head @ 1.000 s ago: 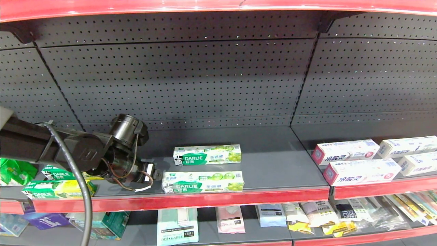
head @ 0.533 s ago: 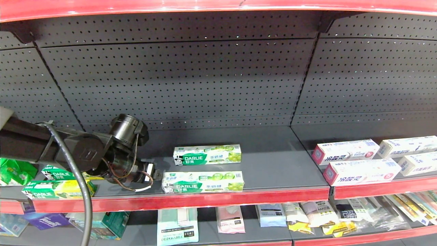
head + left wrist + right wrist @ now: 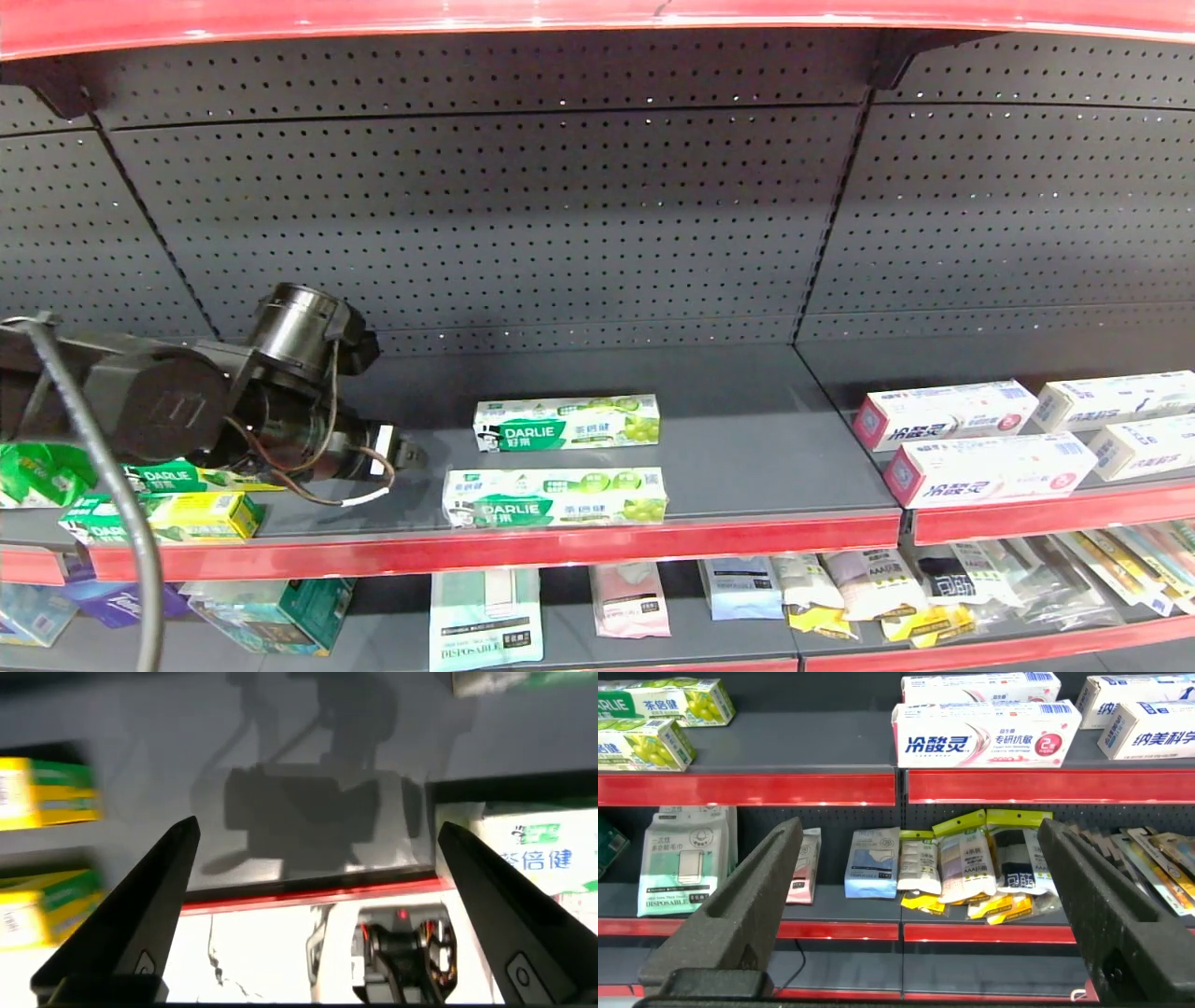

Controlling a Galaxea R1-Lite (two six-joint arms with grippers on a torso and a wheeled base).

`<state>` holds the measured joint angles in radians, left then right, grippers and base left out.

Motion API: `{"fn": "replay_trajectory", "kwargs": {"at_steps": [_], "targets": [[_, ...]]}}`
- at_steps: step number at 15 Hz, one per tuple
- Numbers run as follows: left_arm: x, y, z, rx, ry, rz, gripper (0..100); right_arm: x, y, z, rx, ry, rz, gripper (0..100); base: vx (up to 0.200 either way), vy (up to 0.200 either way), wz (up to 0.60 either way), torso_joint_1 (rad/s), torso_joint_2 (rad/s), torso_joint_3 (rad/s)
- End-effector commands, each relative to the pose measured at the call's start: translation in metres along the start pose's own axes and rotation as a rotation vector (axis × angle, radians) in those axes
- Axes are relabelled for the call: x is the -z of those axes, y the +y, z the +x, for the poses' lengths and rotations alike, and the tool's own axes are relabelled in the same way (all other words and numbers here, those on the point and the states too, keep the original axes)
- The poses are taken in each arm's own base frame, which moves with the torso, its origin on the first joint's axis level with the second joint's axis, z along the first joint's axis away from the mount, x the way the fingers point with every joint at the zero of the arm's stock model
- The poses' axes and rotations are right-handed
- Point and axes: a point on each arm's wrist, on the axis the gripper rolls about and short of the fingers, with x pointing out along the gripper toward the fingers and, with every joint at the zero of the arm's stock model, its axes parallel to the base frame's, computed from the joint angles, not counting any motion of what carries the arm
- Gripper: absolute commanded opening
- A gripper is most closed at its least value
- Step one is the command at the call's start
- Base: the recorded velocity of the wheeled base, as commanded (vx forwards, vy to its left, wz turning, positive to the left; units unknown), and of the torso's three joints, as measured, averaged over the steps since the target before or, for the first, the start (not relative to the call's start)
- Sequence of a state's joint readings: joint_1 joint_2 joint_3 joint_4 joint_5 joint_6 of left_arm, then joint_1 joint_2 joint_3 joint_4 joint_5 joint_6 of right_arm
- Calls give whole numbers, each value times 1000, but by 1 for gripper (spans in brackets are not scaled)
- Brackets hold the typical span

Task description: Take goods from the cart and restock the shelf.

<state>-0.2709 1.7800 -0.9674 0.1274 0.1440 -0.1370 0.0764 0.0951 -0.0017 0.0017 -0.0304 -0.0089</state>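
A green and white toothpaste box (image 3: pixel 555 497) lies flat by the red front edge of the grey shelf (image 3: pixel 747 439), in the lower centre of the frame. A second box (image 3: pixel 566 422) of the same kind lies parallel behind it, not touching.

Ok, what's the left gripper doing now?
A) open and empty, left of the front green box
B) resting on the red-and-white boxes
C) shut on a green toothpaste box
A: the left gripper is open with nothing in it, apart from the front green box on the shelf.
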Motion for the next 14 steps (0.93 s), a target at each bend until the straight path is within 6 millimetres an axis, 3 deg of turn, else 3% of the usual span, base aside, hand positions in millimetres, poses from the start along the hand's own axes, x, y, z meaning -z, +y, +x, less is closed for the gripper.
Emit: {"fn": "replay_trajectory", "kwargs": {"at_steps": [1, 4, 7, 10, 14], "targets": [[0, 18, -48, -12, -99, -22, 100, 0, 0, 0, 0, 2, 0, 100, 0, 0, 0, 0, 0, 0], [15, 37, -72, -46, -109, -65, 100, 0, 0, 0, 0, 2, 0, 100, 0, 0, 0, 0, 0, 0], [61, 44, -106, -39, -143, -24, 100, 0, 0, 0, 0, 2, 0, 100, 0, 0, 0, 0, 0, 0], [136, 63, -157, -86, -314, 30, 100, 0, 0, 0, 0, 2, 0, 100, 0, 0, 0, 0, 0, 0], [212, 56, -172, -44, -514, 19, 100, 0, 0, 0, 0, 2, 0, 100, 0, 0, 0, 0, 0, 0]]}}
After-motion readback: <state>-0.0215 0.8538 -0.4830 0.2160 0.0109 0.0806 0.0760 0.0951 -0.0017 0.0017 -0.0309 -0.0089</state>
